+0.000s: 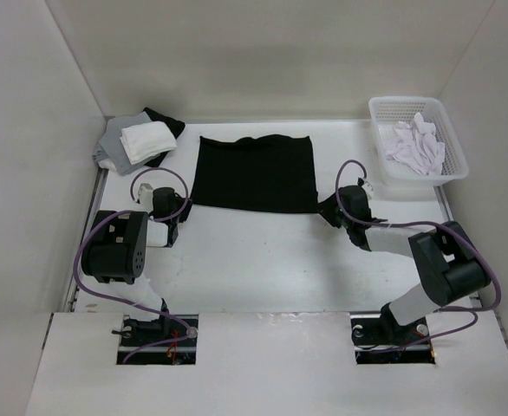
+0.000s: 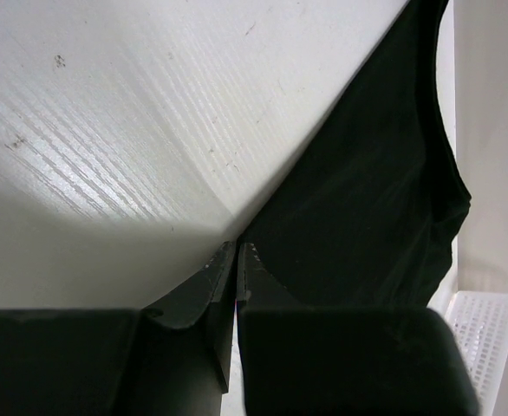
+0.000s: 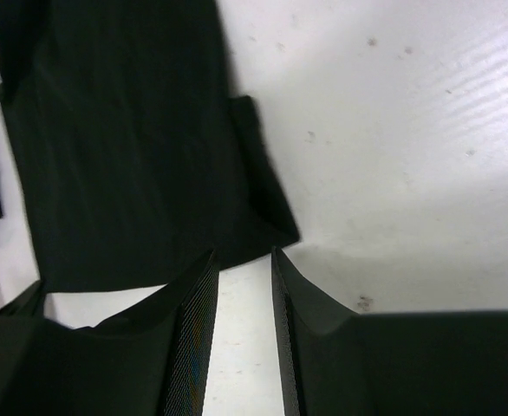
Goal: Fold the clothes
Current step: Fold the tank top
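Observation:
The clothes, a plain black tank top (image 1: 254, 173), lie spread flat on the white table (image 1: 263, 260) in the top view. My left gripper (image 1: 183, 212) sits at the top's near left corner. In the left wrist view its jaws (image 2: 237, 245) are shut, with the corner of the black fabric (image 2: 367, 173) running right into the tips. My right gripper (image 1: 326, 208) is at the near right corner. In the right wrist view it (image 3: 244, 253) stands open, bare table between the fingers, its tips just at the hem of the black cloth (image 3: 124, 147).
A white basket (image 1: 410, 100) holding a white cloth bundle (image 1: 417, 143) stands at the back right, also in the left wrist view (image 2: 488, 338). A grey, white and black cloth pile (image 1: 137, 139) lies at the back left. White walls enclose the table.

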Robot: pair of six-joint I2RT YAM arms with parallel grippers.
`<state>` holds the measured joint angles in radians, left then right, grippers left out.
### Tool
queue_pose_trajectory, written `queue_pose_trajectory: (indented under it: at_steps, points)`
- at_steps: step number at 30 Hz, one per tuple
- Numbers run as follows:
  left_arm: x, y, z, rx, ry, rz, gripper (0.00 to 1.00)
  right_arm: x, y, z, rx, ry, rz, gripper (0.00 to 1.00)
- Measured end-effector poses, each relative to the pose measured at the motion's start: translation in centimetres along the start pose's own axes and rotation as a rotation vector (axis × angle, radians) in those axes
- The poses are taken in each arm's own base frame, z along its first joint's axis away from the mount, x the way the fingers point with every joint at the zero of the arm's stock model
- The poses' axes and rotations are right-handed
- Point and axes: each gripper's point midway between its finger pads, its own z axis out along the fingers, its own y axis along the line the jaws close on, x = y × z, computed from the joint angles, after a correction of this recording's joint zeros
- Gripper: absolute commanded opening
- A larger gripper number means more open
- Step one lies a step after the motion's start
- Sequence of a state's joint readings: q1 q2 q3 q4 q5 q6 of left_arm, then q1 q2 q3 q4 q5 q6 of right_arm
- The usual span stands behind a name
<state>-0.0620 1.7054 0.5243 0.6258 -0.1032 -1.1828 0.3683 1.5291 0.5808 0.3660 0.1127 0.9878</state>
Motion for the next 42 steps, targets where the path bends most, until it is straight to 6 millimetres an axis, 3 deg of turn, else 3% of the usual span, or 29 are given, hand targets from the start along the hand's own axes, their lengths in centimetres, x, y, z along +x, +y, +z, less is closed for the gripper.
queue_pose_trajectory:
  at_steps: [4, 8, 22, 29, 32, 34, 38, 42]
  points:
    - [0.0, 0.0, 0.0, 0.002, 0.001, 0.000, 0.00, 1.2, -1.7, 0.9, 0.050, 0.030, 0.001, 0.38]
    - [0.0, 0.0, 0.0, 0.002, 0.002, -0.001, 0.00, 1.1, -1.5, 1.5, 0.047, 0.024, 0.019, 0.39]
    - [-0.1, -0.3, -0.1, 0.010, 0.000, -0.004, 0.00, 1.1, -1.4, 2.8, 0.055, 0.017, 0.057, 0.05]
    - [-0.4, -1.6, -1.1, 0.048, -0.001, -0.011, 0.00, 0.7, -1.1, 1.9, 0.053, 0.011, 0.030, 0.00]
    - [-1.7, -4.6, -3.9, 0.135, -0.024, -0.017, 0.00, -0.8, 1.1, -1.5, -0.002, -0.029, -0.010, 0.00]
    - [-3.3, -8.1, -7.1, 0.238, -0.060, -0.018, 0.00, -2.5, 4.3, -5.1, -0.088, -0.084, -0.047, 0.00]
    - [-7.4, -15.2, -16.5, 0.496, -0.186, -0.004, 0.00, -5.9, 11.2, -15.2, -0.307, -0.222, -0.120, 0.00]
    - [-10.5, -20.4, -27.2, 0.714, -0.297, 0.020, 0.00, -8.6, 15.8, -25.8, -0.473, -0.315, -0.159, 0.00]
